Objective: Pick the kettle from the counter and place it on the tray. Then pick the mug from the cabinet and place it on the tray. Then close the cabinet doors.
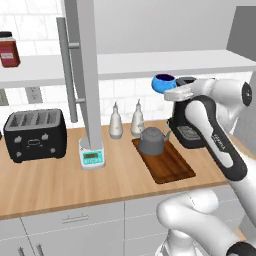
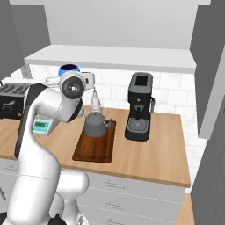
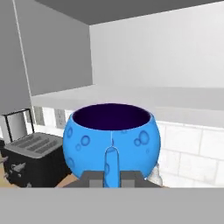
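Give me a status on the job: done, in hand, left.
Done: the kettle sits on the tray.
In hand: the gripper is shut on the mug by its handle, carrying it in the air, off the cabinet shelf and not yet on the tray.
Left: set the mug on the tray, then close the cabinet doors, which stand open.

White tiles (image 1: 120, 92) line the wall. A black toaster (image 1: 35, 134) and coffee machine (image 2: 139, 107) stand below, with two pale bottles (image 1: 116, 121).

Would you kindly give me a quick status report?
End effector shut on mug, held in the air below the shelf. Kettle sits on tray. Cabinet door open. Nothing blocking the tray.
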Available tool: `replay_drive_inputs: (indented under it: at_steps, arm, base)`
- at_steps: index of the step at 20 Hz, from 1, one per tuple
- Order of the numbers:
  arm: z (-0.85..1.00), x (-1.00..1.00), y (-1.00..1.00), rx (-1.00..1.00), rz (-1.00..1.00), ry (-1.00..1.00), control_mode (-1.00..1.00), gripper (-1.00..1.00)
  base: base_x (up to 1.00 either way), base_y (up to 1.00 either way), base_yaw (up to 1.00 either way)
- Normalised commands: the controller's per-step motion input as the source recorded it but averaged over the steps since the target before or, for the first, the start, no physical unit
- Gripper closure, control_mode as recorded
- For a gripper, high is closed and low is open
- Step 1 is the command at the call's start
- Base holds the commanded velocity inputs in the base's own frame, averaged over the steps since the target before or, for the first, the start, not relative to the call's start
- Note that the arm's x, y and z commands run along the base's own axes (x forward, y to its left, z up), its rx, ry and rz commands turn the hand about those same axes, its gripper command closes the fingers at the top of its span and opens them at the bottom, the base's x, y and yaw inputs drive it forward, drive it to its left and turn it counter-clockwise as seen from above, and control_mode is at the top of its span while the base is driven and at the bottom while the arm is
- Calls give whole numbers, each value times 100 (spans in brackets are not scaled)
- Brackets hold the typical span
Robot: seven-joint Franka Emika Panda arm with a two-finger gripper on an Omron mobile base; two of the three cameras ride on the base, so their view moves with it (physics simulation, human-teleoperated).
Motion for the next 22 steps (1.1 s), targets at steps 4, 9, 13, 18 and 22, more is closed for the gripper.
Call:
replay_drive_inputs:
  at_steps: [4, 9, 13, 18, 22]
  arm:
    - [-41, -69, -40, -5, 45, 0, -100, 100]
    - [-48, -59, -44, -4, 41, 0, -100, 100]
    - [-60, -7, -18, -7, 16, 9, -100, 100]
    - [-63, 0, -14, -4, 8, 1, -100, 100]
    - [-68, -9, -26, -1, 8, 0, -100, 100]
  base:
    - [0, 0, 0]
    - [0, 0, 0]
    - [0, 0, 0]
    - [0, 0, 0]
    - [0, 0, 0]
